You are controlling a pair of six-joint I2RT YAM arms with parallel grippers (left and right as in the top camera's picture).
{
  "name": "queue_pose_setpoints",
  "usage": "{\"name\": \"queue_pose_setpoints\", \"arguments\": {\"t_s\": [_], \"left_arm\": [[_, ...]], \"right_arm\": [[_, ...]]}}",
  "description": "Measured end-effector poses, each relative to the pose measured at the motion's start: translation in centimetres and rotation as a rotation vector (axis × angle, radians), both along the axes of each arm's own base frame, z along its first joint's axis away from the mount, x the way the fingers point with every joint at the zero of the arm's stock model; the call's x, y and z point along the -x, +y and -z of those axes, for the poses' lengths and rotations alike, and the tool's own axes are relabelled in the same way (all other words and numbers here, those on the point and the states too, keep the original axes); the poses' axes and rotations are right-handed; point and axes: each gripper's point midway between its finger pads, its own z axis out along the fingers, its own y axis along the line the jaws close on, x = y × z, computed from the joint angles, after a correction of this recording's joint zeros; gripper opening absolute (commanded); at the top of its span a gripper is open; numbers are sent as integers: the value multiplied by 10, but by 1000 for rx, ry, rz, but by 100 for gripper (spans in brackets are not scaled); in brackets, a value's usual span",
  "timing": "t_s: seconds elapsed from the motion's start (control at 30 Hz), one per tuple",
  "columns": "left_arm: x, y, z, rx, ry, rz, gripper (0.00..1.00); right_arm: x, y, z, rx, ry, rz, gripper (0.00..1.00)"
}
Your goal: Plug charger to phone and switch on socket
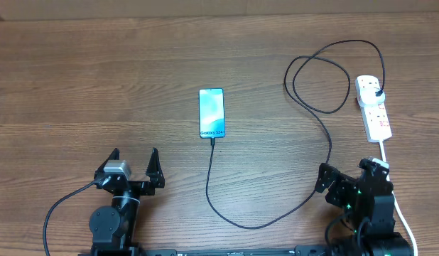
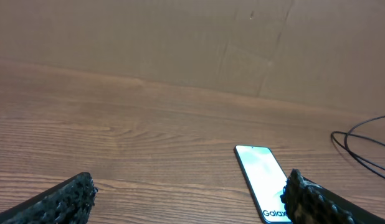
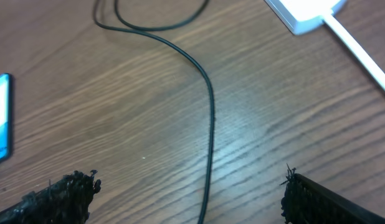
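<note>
At the right edge of the bench (image 1: 99,64), the socket (image 1: 376,119) carries the charger (image 1: 330,146), whose tip seems seated in the central phone (image 1: 212,112), so the right tool (image 1: 345,172), wide open like the left tool (image 1: 134,155), should press the socket's switch without nudging the charger.

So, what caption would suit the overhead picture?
Charger runs from phone to socket; left gripper and right gripper open, empty.
</note>
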Motion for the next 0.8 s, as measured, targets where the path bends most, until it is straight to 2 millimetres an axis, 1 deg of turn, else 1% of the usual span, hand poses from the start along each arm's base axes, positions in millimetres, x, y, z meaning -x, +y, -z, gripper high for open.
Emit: {"name": "queue_pose_setpoints", "arguments": {"t_s": [0.23, 0.6, 0.67, 0.8], "left_arm": [[0, 0, 0, 0, 0, 0, 100], [0, 0, 0, 0, 0, 0, 100], [0, 0, 0, 0, 0, 0, 99], [0, 0, 0, 0, 0, 0, 100]], "right_arm": [[0, 6, -7, -3, -40, -30, 100], [3, 5, -4, -2, -26, -30, 100], [4, 5, -6, -3, -37, -30, 100], [5, 5, -18, -8, -110, -30, 100]]}}
